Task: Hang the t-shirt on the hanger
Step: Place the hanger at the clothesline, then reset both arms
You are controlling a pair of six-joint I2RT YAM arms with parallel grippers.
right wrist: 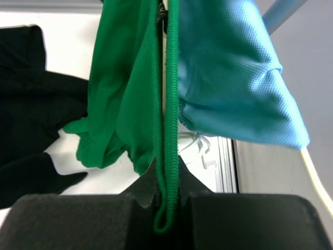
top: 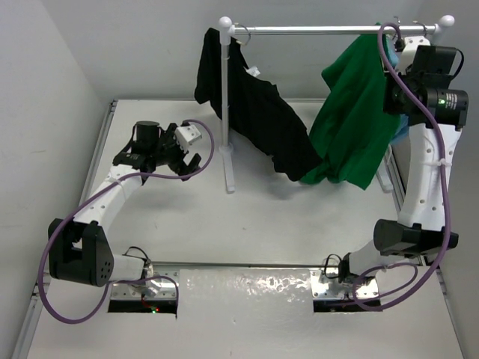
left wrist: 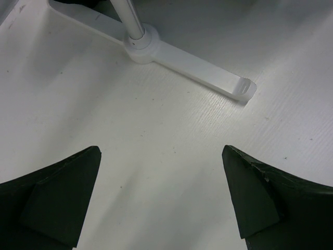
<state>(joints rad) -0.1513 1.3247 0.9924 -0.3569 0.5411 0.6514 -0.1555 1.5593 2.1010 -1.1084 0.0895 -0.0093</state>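
Observation:
The bright green t-shirt point(top: 355, 120) hangs from the right end of the rack's rail, draped down toward the table. My right gripper point(top: 395, 46) is up at that rail end, shut on the shirt's ribbed green collar point(right wrist: 169, 130), which runs doubled between its fingertips point(right wrist: 167, 182). The rest of the t-shirt point(right wrist: 122, 88) hangs left of the collar. The cream-white hanger does not show clearly; it is hidden by cloth. My left gripper point(top: 179, 164) is open and empty low over the table point(left wrist: 161, 151), left of the rack's post.
A black garment point(top: 254, 112) hangs from the rail's left end and sags toward the green shirt. A light-blue garment point(right wrist: 234, 78) hangs right beside the collar. The white rack has a rail point(top: 314, 31), a post point(top: 224, 105) and a foot point(left wrist: 197, 65).

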